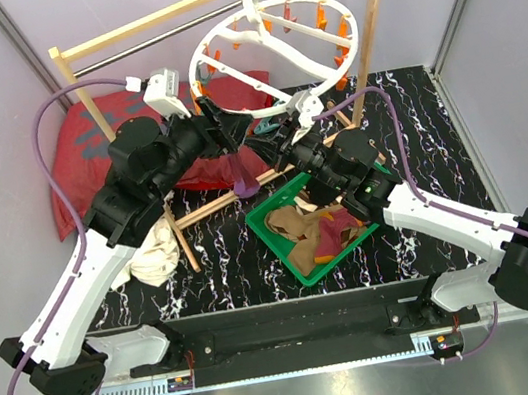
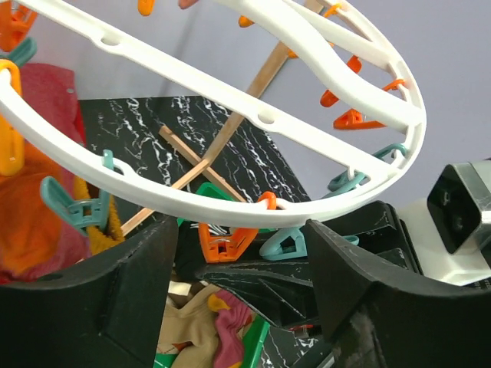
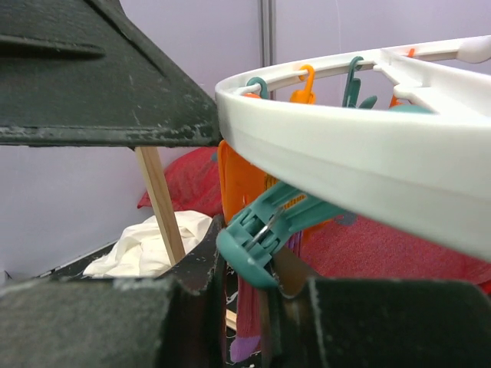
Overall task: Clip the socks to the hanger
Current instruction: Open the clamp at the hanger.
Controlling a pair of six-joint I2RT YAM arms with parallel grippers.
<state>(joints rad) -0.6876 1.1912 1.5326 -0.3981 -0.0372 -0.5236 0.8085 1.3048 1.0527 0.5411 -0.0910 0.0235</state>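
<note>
From above, the hanger (image 1: 254, 110) hangs tilted at the wooden rack (image 1: 372, 27) over the far side of the worktop. Your two arms meet at its near rim, the left gripper (image 1: 225, 126) reaching in from the left and the right gripper (image 1: 265, 140) from the right, close together. A purple sock (image 1: 243, 176) dangles below that rim, and the other socks (image 1: 313, 235) lie heaped in the green bin (image 1: 270, 247) by the right arm. Judge the ring light and free to swing, so push it gently; the socks are limp and light, best taken at the cuff. In the left wrist view, the left gripper (image 2: 242, 230) has its jaws well apart with nothing held; the hanger (image 2: 230, 100) arcs just beyond and an orange clip (image 2: 226, 239) hangs past the gap. In the right wrist view, the right gripper (image 3: 261, 290) has its jaws nearly closed and appears to pinch the tail of a teal clip (image 3: 261, 241) under the hanger (image 3: 368, 146). The purple sock (image 3: 247, 331) hangs just below; you cannot tell whether the clip bites it. That clip looks stiff and springy, so squeeze it squarely.
</note>
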